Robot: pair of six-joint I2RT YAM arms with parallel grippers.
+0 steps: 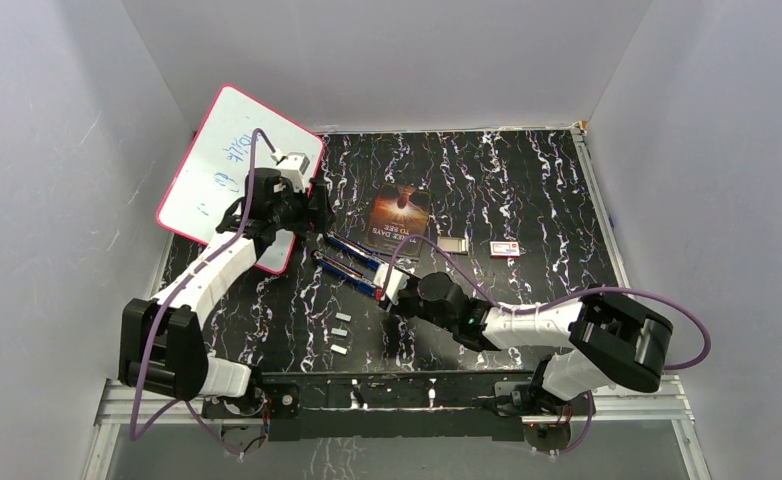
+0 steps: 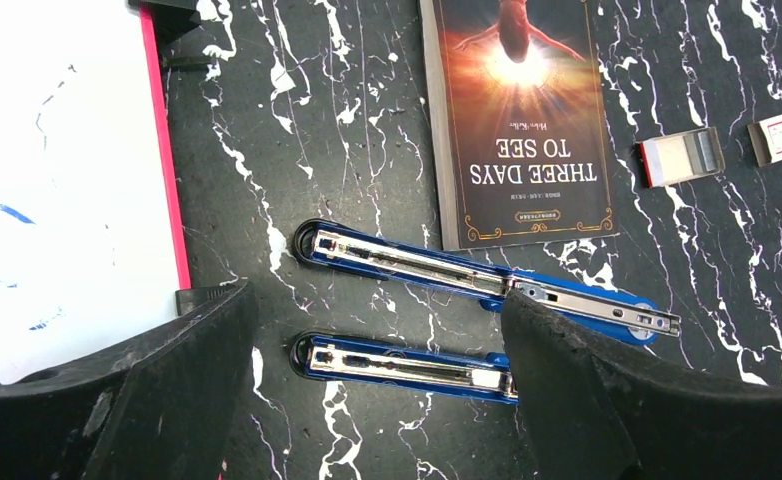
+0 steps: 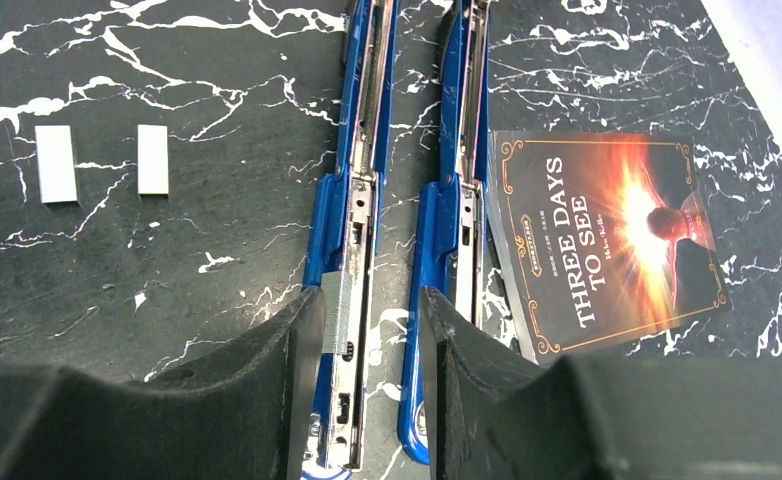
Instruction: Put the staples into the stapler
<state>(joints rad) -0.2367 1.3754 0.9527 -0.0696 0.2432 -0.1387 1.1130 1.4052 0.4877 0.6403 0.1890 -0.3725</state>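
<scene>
Nearest the arm bases, on table [image 1: 527, 200]: spare staples [image 1: 340, 334], loose. Next, rt end effector [image 3: 367, 305], parted, gripping nothing. Staple strip [image 3: 337, 312] against one finger, atop stapler [image 3: 355, 205] rail. Could tip off sideways if nudged on pull-back. Long axis w/ rail, near-right to far-left. Farthest: left end effector [image 2: 377, 300], wide open, hovering.

Even bright light, sharp focus
</scene>
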